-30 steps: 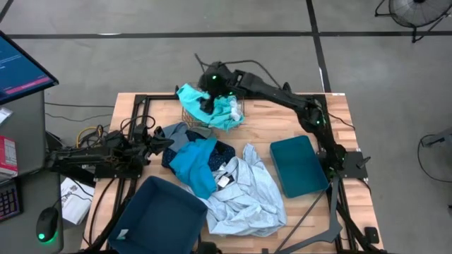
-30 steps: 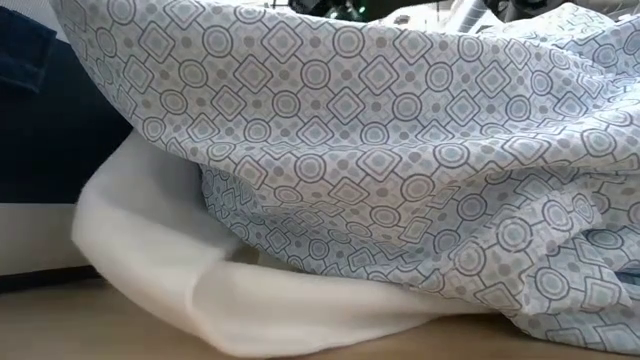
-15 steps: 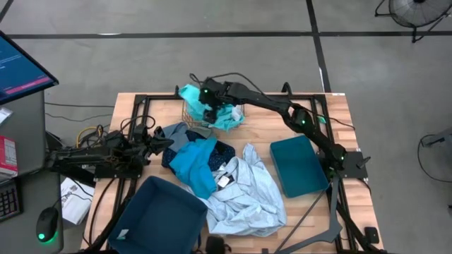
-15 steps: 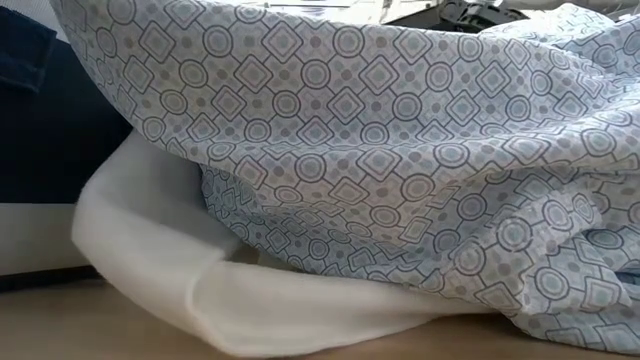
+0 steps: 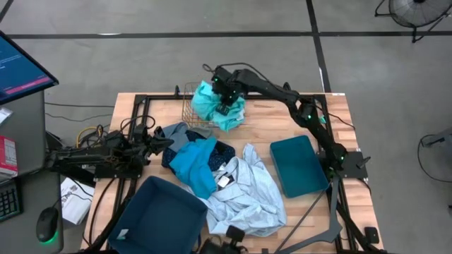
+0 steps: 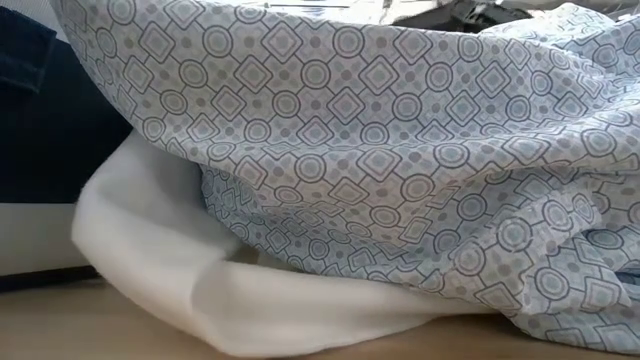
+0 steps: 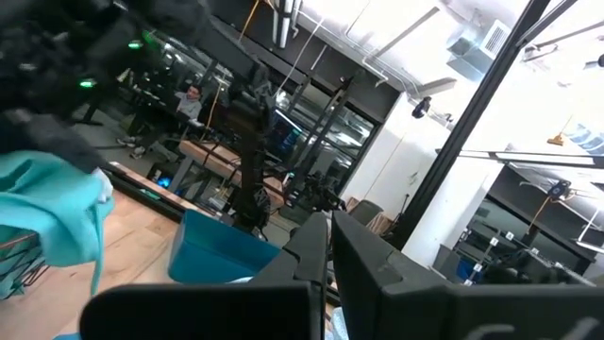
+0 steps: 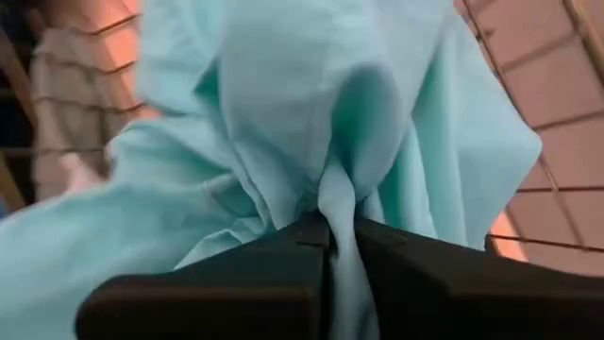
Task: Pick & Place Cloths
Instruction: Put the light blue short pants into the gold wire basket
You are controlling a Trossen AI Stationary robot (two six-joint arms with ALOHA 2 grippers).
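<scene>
Down low, the patterned pale grey-blue cloth (image 6: 400, 150) fills almost the whole view, hiding the table and arms behind it. From above, the heap of cloths (image 5: 212, 176) sprawls mid-table, partly covering the front teal bin (image 5: 159, 219). The wire basket (image 5: 194, 106) is half buried under the crumpled turquoise cloth (image 5: 219, 106), pinched tight by the right gripper (image 8: 330, 236). The left gripper (image 5: 166, 143) rests pressed together at the table's left.

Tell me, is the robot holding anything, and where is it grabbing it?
Yes. The right gripper is shut on a bunched fold of the soft turquoise cloth, over the gold wire basket. The left gripper is shut and holds nothing.
</scene>
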